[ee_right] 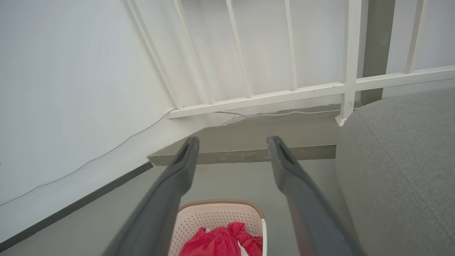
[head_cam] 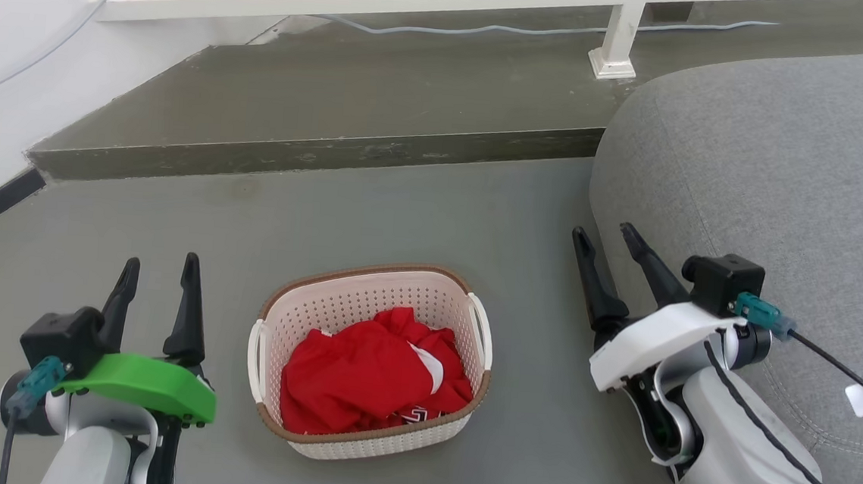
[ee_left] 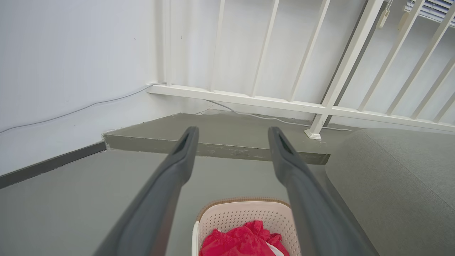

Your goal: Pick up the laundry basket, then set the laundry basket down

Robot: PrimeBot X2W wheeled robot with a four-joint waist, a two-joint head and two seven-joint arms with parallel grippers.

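On the grey floor (head_cam: 403,210), laundry basket (head_cam: 366,302) holding red clothes (head_cam: 369,374), left hand (head_cam: 161,262) and right hand (head_cam: 602,233) spread, empty

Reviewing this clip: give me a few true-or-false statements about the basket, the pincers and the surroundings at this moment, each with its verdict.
1. The laundry basket stands on the floor between the left pincer and the right pincer. True.
2. The left pincer is shut on a basket handle. False: it is open and apart from the basket.
3. The basket is empty. False: red clothing lies in it.
4. A grey sofa is on the robot's right, beside the right pincer. True.
5. The right pincer is open and holds nothing. True.
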